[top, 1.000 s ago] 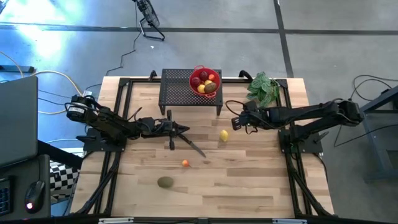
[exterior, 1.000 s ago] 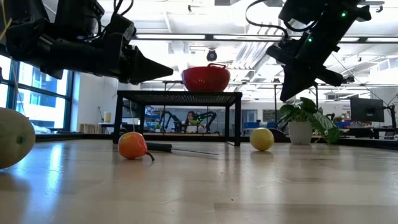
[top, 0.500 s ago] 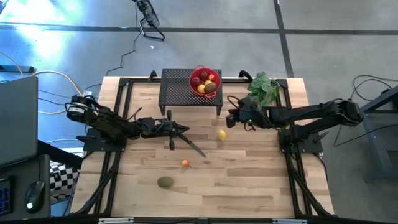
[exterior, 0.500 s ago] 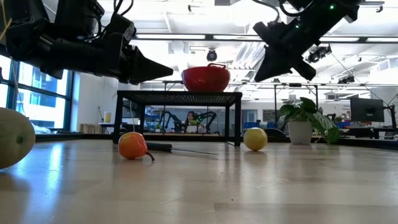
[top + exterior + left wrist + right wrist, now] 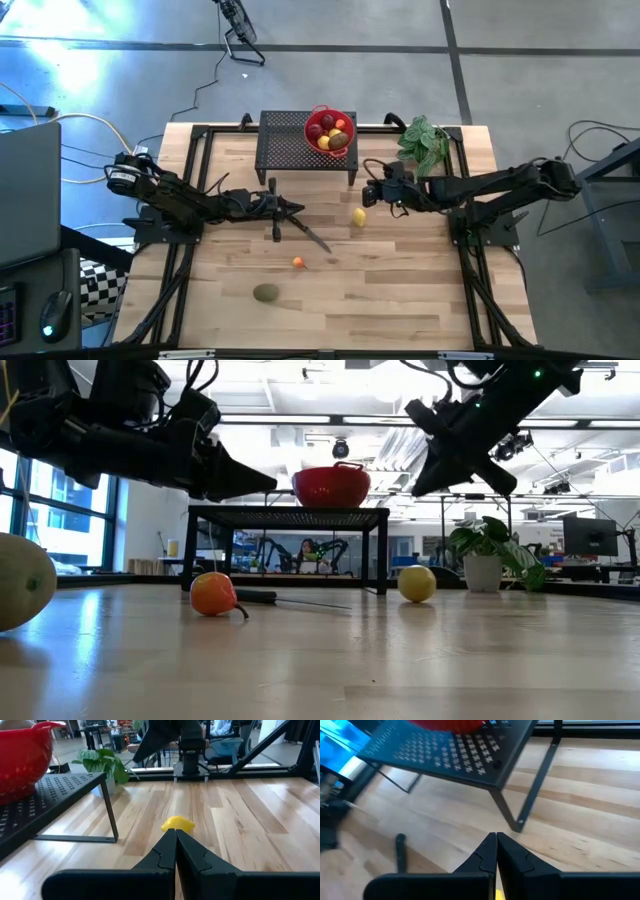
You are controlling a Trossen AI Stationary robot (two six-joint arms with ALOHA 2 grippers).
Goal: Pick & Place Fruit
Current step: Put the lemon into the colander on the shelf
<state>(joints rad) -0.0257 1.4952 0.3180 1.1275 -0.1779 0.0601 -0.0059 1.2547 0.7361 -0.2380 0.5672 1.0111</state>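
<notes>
The left gripper hangs above the wood table with its fingers pressed together and nothing between them. Just beside its tip and a little toward the front of the table lies a knife, running slantwise away from the gripper. Farther out on that front side sits a small orange fruit, round with a short stem trailing on the wood in the low view. Beyond it, well apart from the gripper and nearest the table's front edge, a brown-green kiwi lies with its long axis across the table, left to right.

Behind the gap between the two grippers stands a black mesh rack. A red bowl sits on its right end and holds dark red, yellow and brown-green pieces heaped together.

A lemon rests on the table between the grippers, ahead of the left one and just below and in front of the right one. In the left wrist view its long axis lies crosswise to that gripper's line, with pointed ends out to either side.

The right gripper is raised off the table near the rack's right front leg, fingers clenched shut and empty. Behind its arm, at the table's back right corner, stands a leafy green plant.
</notes>
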